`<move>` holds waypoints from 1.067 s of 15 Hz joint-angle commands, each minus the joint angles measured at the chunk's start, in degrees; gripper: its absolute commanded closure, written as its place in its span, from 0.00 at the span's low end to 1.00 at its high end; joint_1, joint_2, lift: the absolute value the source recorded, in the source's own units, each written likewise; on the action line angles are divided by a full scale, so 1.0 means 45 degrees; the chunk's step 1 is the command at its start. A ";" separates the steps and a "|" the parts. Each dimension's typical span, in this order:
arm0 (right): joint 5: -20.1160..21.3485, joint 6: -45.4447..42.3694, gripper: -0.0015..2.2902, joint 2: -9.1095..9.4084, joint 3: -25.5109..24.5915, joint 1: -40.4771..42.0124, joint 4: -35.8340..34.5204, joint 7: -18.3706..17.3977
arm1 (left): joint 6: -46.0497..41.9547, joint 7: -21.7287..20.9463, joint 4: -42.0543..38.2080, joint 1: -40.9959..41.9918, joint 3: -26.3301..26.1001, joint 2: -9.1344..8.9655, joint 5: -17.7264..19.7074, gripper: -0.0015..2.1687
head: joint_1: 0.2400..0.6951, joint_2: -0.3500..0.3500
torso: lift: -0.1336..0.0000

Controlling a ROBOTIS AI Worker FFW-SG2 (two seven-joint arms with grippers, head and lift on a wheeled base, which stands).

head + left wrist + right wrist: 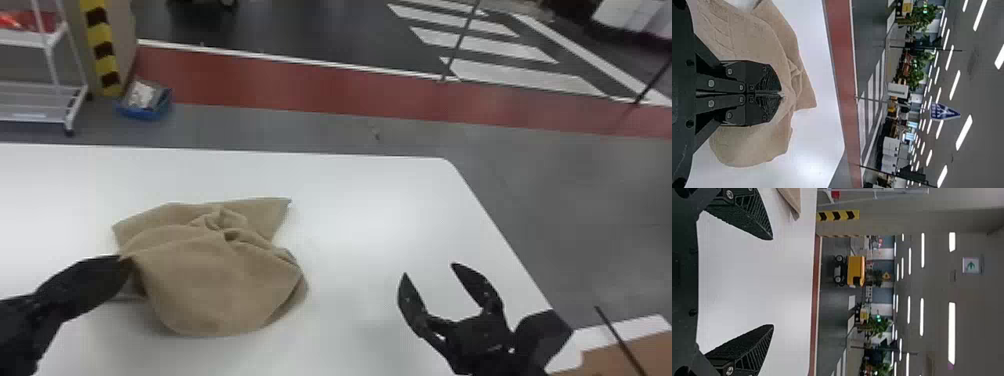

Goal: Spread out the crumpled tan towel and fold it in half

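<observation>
- Left tool (124, 264), lower left, has clenched the towel (215, 280) edge; better lift gently;
- right tool (429, 270), lower right, is spread; should pinch another edge;

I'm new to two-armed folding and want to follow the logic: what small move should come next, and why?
Probably move the right gripper left and pinch the right side of the towel. The left gripper is shut on its left side, the right one is open and empty, and the cloth lies bunched, so a second hold should help spread it.
</observation>
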 commanded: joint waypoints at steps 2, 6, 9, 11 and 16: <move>0.4271 -0.0502 0.04 0.0012 0.1410 -0.0410 0.0001 0.1694 | 0.0343 -0.0046 -0.0015 -0.0078 0.0363 -0.0052 0.0142 0.87 | 1.00 0.22 | 0.10; 0.7123 0.0319 0.04 0.0012 0.2328 -0.1309 -0.0175 0.3276 | 0.0577 -0.0202 -0.0035 -0.0235 0.0715 -0.0052 0.0259 0.87 | 1.00 0.47 | 0.10; 0.8881 0.1412 0.06 -0.0332 0.3051 -0.2441 0.0177 0.4448 | 0.0890 -0.0241 -0.0035 -0.0293 0.0754 -0.0052 0.0240 0.87 | 1.00 0.54 | 0.10; 0.9564 0.2194 0.07 -0.0332 0.3285 -0.3242 0.0314 0.5640 | 0.0968 -0.0261 -0.0054 -0.0293 0.0734 -0.0052 0.0240 0.87 | 1.00 0.57 | 0.10; 1.0834 0.2740 0.08 -0.0449 0.3558 -0.3945 0.0314 0.7768 | 0.1124 -0.0280 -0.0113 -0.0293 0.0695 -0.0052 0.0240 0.87 | 1.00 0.61 | 0.10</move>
